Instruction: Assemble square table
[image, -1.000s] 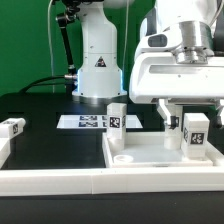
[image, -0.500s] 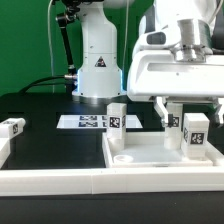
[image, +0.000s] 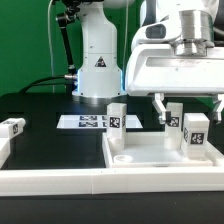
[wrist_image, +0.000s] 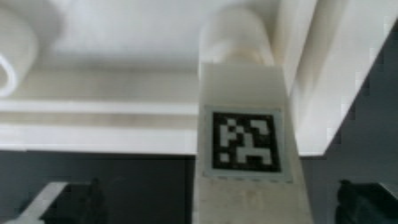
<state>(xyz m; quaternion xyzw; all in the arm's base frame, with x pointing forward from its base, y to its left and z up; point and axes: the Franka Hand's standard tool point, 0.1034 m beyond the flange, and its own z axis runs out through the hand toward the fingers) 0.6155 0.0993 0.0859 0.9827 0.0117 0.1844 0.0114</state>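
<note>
Exterior view: the robot's jaws hang wide open and empty in the upper right of the frame. They are over the far right part of the white square tabletop, which lies on the black counter at lower right. Two tagged white legs stand close together below the jaws, a rear leg and a front leg. A third leg stands at the tabletop's far edge near centre frame. A fourth leg sits well apart at the exterior view's left edge.

Wrist view: one tagged leg runs between the two dark jaw tips and touches neither. Which of the paired legs it is cannot be told.

Risk, as a judgement: because the two legs stand so close, closing may clip or topple the neighbour, and an off-centre squeeze may tilt the chosen leg. The tabletop's raised rim is near and could snag a low sideways move.

Open room lies straight up and over the bare counter at centre left, where the marker board lies flat. The white border rail closes off the bottom of the frame.
</note>
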